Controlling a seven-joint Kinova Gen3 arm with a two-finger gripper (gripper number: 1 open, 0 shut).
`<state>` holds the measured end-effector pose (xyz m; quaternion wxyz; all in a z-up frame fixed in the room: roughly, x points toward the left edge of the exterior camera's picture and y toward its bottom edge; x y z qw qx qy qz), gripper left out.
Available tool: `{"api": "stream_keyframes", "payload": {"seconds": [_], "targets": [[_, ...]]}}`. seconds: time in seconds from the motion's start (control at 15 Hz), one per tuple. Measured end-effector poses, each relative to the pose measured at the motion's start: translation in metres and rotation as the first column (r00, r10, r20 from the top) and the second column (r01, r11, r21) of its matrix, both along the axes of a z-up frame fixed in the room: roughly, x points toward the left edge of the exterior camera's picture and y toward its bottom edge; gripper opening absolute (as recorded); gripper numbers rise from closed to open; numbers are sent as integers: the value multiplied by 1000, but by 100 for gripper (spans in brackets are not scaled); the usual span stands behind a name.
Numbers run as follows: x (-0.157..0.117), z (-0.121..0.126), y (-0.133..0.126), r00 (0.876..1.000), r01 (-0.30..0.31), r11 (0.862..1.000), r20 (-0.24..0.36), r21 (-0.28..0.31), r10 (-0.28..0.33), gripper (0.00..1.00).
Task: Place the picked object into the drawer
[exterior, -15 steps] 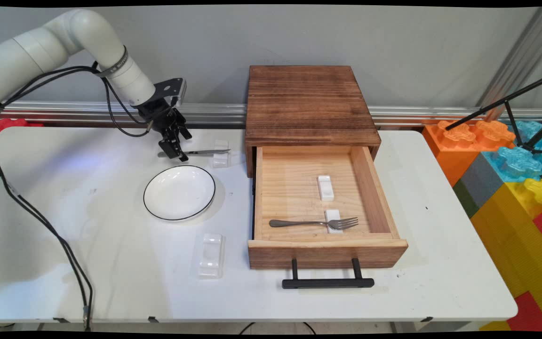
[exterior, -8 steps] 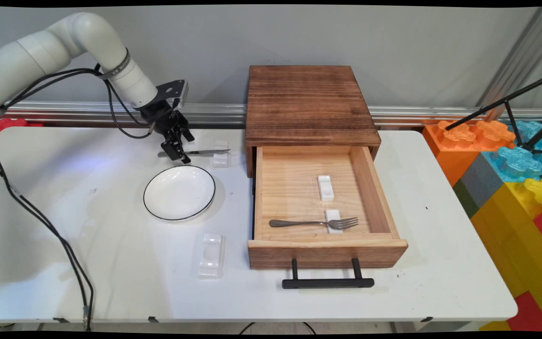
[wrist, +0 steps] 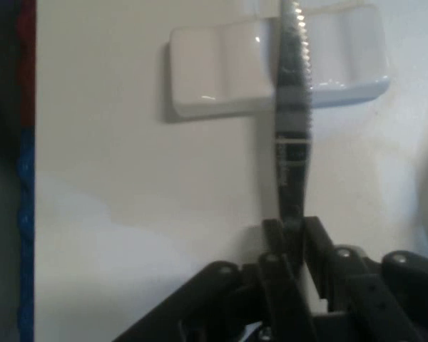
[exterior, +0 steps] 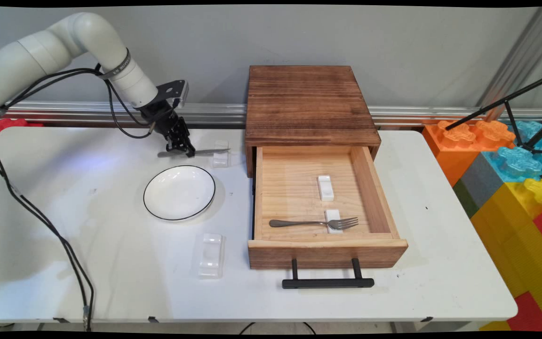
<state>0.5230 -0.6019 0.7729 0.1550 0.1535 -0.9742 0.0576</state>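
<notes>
1. Where the knife (exterior: 195, 152) lies with its blade tip on a white rest (exterior: 220, 159), the gripper (exterior: 182, 150) is clamped on its handle.
2. Nearby: plate (exterior: 179, 192) just in front; open drawer (exterior: 323, 245) holding a fork (exterior: 313, 222); second rest (exterior: 210, 254) on the table (exterior: 111, 263).
3. Handling judgement: lift the knife level and straight up, so the thin handle cannot pivot between the fingers (wrist: 274, 246).
</notes>
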Motion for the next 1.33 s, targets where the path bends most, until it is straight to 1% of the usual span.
{"api": "stream_keyframes", "payload": {"seconds": [0.4,0.6,0.73,1.0,1.33], "targets": [[1,2,0,1000,-10,1000,14,-3,10,0],[-1,10,0,999,-30,999,15,-36,30,0],[-4,21,3,998,-56,996,14,-68,58,0],[-9,40,15,992,-122,987,22,-106,125,0],[-21,83,52,974,-210,966,59,-149,221,0]]}}
